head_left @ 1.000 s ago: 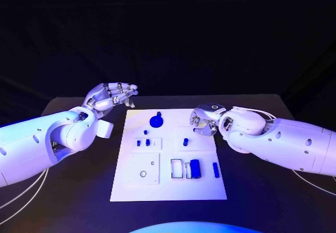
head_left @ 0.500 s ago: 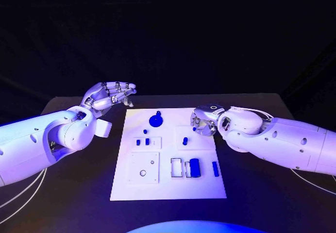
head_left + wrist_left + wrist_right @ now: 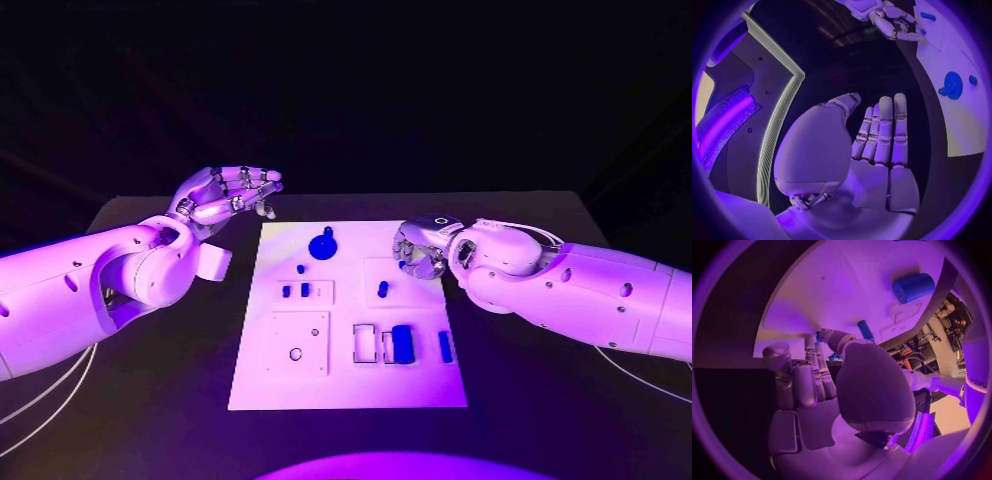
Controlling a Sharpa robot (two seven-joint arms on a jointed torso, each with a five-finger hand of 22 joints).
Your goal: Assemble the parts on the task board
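Left hand (image 3: 228, 195) of mine hovers off the task board's (image 3: 346, 385) far left corner, fingers curled in loosely, gripping nothing; bare black table (image 3: 144, 330) lies around it. Right hand (image 3: 420, 245) sits over the board's right edge, fingers bent down; whether it holds anything I cannot tell. Only its wrist view shows fingertips (image 3: 821, 335) beside a small blue peg (image 3: 866, 330). Blue gear (image 3: 323, 245) lies between my hands. No legible writing.

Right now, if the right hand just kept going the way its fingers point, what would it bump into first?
Probably the small blue peg standing on the task board. The right hand hovers at the board's right edge with its fingers aimed inward over it. Its height is hard to judge, so it might pass above the peg.
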